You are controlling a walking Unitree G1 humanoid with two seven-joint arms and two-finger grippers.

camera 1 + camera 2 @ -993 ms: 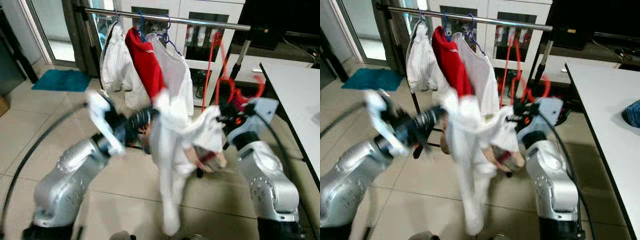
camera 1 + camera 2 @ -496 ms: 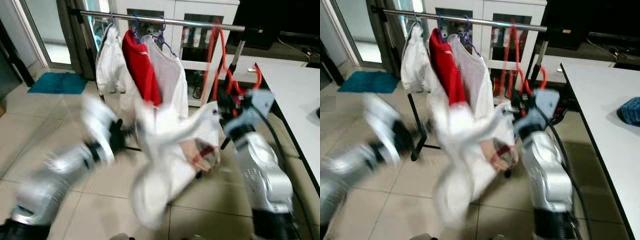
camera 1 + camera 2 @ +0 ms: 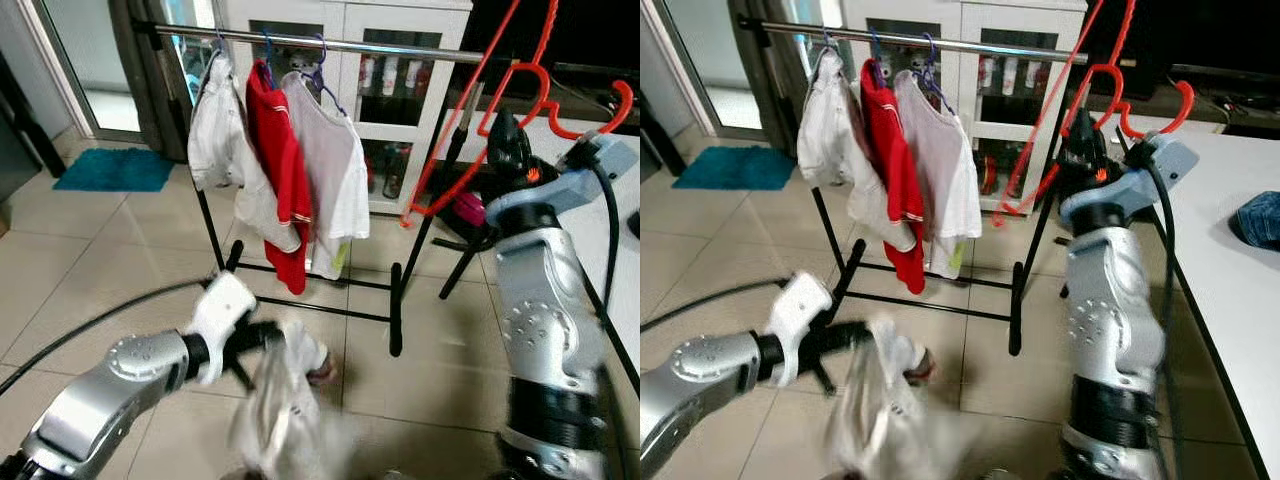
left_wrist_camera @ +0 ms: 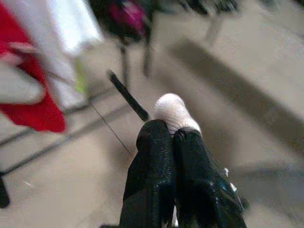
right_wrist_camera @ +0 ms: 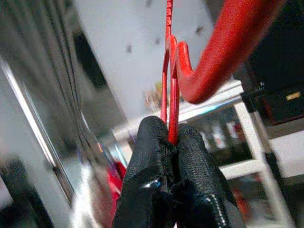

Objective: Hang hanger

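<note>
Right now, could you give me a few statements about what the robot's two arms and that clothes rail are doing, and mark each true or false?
1. The right gripper is shut on a red plastic hanger. True.
2. The left gripper holds a blue towel. False: it is shut on a white garment hanging low over the tiled floor.
3. The silver clothes rail carries a white jacket, a red shirt and a white shirt. True.
4. The red hanger already hangs on the rail. False: it is held up, right of the rail.
</note>
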